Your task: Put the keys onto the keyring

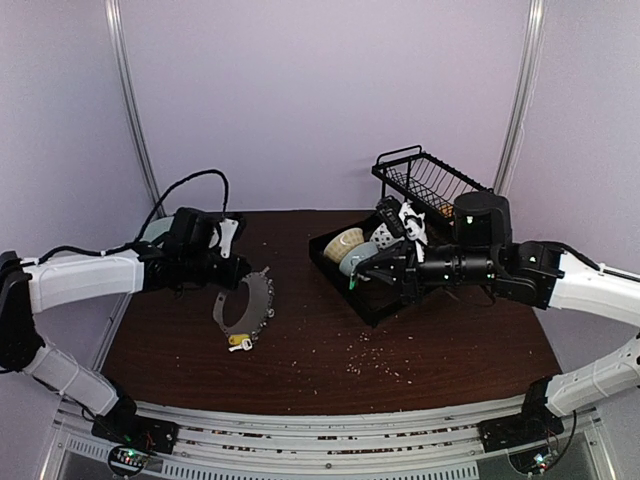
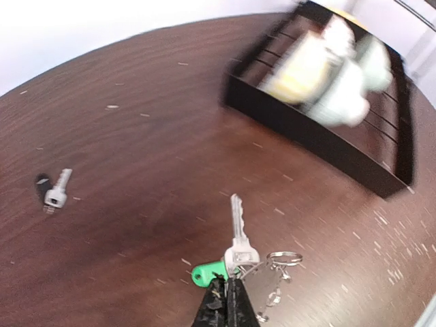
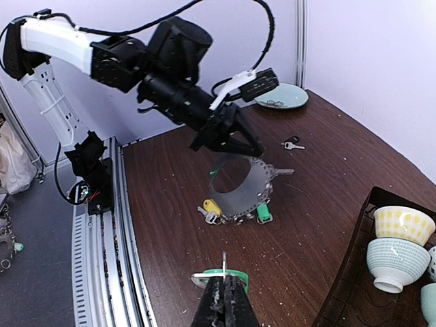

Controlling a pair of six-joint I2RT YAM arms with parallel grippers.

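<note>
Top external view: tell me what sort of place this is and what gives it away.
Probably a robot lab cell, not a home: plain lilac walls with metal posts enclose the table, arm bases sit on an aluminium rail, and a dish rack with bowls stands on it.

My right hand (image 3: 223,285) pinches a green-headed key (image 3: 235,275) between its fingertips. Straight ahead of it, my left hand (image 3: 230,137) grips the keyring (image 3: 256,188) by its top edge.
</note>
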